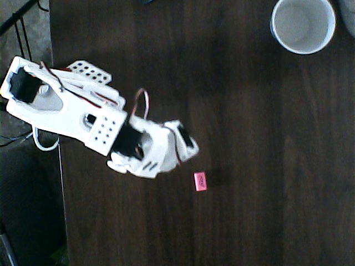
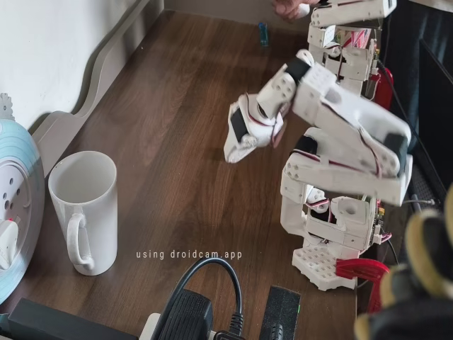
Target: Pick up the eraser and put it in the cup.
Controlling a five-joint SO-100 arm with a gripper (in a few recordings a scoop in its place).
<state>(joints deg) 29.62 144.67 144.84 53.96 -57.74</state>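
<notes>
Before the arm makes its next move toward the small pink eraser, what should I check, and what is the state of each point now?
1. The small flat pink rectangular eraser lies free on the dark wooden table: ok.
2. The white two-finger gripper is above the eraser: not ok; in the overhead view it sits to the left of it.
3. Gripper open wide enough: cannot tell.
4. The round white cup stands upright with an empty inside: ok.
5. Table between eraser and cup free of obstacles: ok in the overhead view.
6. Gripper height over the table: raised in the fixed view, must come down.
</notes>
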